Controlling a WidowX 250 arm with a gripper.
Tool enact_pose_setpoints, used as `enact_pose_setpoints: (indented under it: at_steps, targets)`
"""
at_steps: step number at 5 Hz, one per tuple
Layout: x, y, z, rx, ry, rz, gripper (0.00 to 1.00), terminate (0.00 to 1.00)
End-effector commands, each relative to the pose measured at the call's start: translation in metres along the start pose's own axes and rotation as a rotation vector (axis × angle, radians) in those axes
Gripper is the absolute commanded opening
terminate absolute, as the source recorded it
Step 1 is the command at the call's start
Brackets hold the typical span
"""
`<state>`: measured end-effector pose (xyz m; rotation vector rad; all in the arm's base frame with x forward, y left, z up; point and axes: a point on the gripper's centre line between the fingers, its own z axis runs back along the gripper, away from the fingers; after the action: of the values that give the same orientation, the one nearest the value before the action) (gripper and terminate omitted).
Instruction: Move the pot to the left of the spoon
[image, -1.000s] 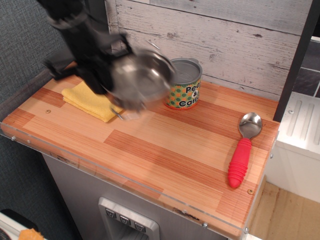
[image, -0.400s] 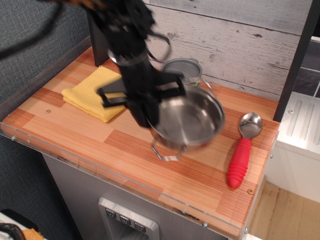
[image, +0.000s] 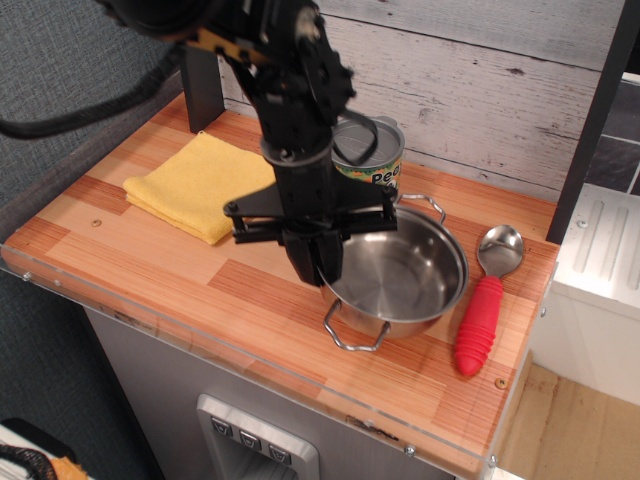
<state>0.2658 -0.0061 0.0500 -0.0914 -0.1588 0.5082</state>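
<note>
Two steps look left: setting the pot down and letting go cleanly. The stainless-steel pot (image: 400, 275) is toward the right edge of the worktop (image: 130, 270), nearer the front than the back, just beside the red-handled spoon (image: 487, 296) on its left, apparently not touching it. The gripper (image: 312, 262) is at the pot's left rim, and its fingers (image: 302, 258) seem clamped on that rim, though the pads are dark and hard to read. Whether the pot base is fully down is unclear; looks still on its way down. Judgement: confirm the base is flat before parting the fingers, then lift straight up so the rim isn't dragged toward the spoon or tipped. The near wire handle (image: 354, 336) points at the front edge; the peas-and-carrots can (image: 372, 160) stands close behind, so avoid swinging back. The yellow cloth (image: 195, 185) lies well apart near the left edge.
</note>
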Motion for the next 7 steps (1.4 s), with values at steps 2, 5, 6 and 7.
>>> enact_pose_setpoints:
  at_steps: [2,5,6,7]
  targets:
    - [-0.0201,0.0110,-0.0087,0.019,-0.024,0.074,0.00,0.00]
    - [-0.0219,0.0116,-0.0104,-0.006,-0.025,0.090,1.00,0.00]
    - [-0.0218,0.0124,-0.0081,0.000,-0.023,0.091,1.00,0.00]
    - [-0.0222,0.0125,-0.0023,0.005,-0.038,0.085,1.00,0.00]
